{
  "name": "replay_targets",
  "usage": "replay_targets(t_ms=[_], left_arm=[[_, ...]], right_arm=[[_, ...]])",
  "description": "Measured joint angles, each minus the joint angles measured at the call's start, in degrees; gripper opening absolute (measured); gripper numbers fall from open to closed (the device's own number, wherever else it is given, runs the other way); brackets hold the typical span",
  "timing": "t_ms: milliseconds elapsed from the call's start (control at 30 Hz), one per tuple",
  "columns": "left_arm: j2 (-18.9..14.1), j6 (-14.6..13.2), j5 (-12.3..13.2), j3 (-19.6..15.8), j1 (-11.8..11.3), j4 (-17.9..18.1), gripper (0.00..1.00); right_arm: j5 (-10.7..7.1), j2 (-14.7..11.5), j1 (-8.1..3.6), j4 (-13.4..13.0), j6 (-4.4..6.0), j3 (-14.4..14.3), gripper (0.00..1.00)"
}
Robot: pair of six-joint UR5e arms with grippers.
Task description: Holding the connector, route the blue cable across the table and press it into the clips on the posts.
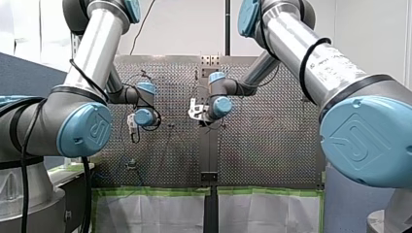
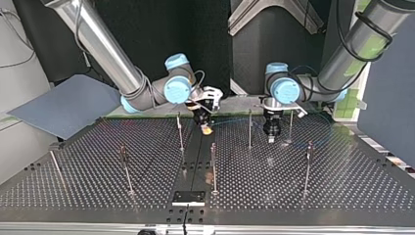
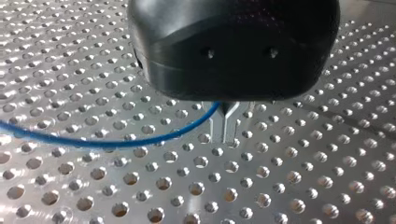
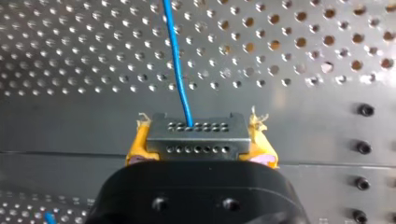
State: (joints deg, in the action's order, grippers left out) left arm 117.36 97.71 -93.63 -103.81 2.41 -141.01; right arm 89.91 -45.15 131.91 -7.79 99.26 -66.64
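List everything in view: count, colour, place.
cable: 1, blue, runs over the table from the connector to the left hand
connector: 1, dark grey, between the right hand's pads
posts: about 7, thin metal, upright across the table; clips too small to tell
table: 1, perforated metal
panel: 1, blue-grey, beyond the table at the top view's left
tape: green, along the table's edge
left hand: 1, black with metal fingers, shut on the cable
right hand: 1, black with yellow pads, shut on the connector
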Motion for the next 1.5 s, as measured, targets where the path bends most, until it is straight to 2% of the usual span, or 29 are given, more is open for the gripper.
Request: replay_targets(t_ms=[133, 167, 200, 233, 300, 333, 367, 400, 433, 467, 500, 667, 933, 1233, 1500], left_arm=[[0.0, 0.2, 0.6, 0.1, -0.4, 0.1, 0.0], [0.0, 0.2, 0.8, 0.1, -0.6, 0.0, 0.04], [0.0, 0.2, 0.9, 0.1, -0.7, 0.0, 0.19], [0.0, 0.3, 0.9, 0.1, -0.8, -0.1, 0.19], [0.0, 0.3, 1.0, 0.1, -0.9, -0.3, 0.4], [0.0, 0.2, 1.0, 0.1, -0.9, -0.5, 0.4], [0.0, 0.1, 1.0, 0.0, -0.9, -0.8, 0.58], [0.0, 0.0, 0.9, 0.0, -1.0, -1.1, 0.71], [0.0, -0.2, 0.8, -0.1, -1.0, -1.5, 0.71], [0.0, -0.6, 0.4, -0.1, -1.0, -2.0, 0.93], [0.0, -0.9, 0.1, -0.2, -1.0, -2.5, 1.0], [-0.1, -2.6, -1.7, -1.0, -0.9, -5.5, 1.0], [-0.2, -3.3, -2.3, -4.2, -0.2, -8.6, 1.0], [-2.2, -3.0, -3.2, -8.4, 1.8, -7.6, 1.0], [-6.7, 0.1, -4.0, -12.4, 2.9, -4.5, 1.0]], right_arm=[[-0.65, 0.0, -0.43, 0.0, -0.01, 0.3, 0.0], [-0.74, 0.0, -0.48, 0.0, -0.02, 0.3, 0.0], [-0.81, 0.0, -0.53, 0.0, -0.02, 0.3, 0.0], [-0.87, 0.0, -0.59, 0.0, -0.02, 0.3, 0.0], [-0.92, 0.0, -0.66, 0.0, -0.02, 0.3, 0.0], [-0.93, 0.0, -0.71, 0.0, -0.02, 0.3, 0.0], [-0.94, 0.0, -0.76, 0.0, -0.02, 0.3, 0.0], [-0.97, 0.0, -0.8, 0.0, -0.02, 0.3, 0.0], [-0.98, 0.0, -0.86, 0.0, -0.02, 0.3, 0.0], [-1.0, 0.0, -0.92, 0.1, -0.02, 0.3, 0.0], [-1.01, 0.0, -0.96, 0.1, -0.03, 0.3, 0.0], [-1.04, 0.0, -1.33, 0.3, -0.02, 0.3, 0.0], [-1.06, 0.0, -1.83, 0.7, -0.05, 0.3, 0.0], [-1.13, 0.0, -1.74, 1.4, -0.29, 0.2, 0.0], [-1.13, 0.0, -1.85, 1.7, -0.27, -0.1, 0.0]])
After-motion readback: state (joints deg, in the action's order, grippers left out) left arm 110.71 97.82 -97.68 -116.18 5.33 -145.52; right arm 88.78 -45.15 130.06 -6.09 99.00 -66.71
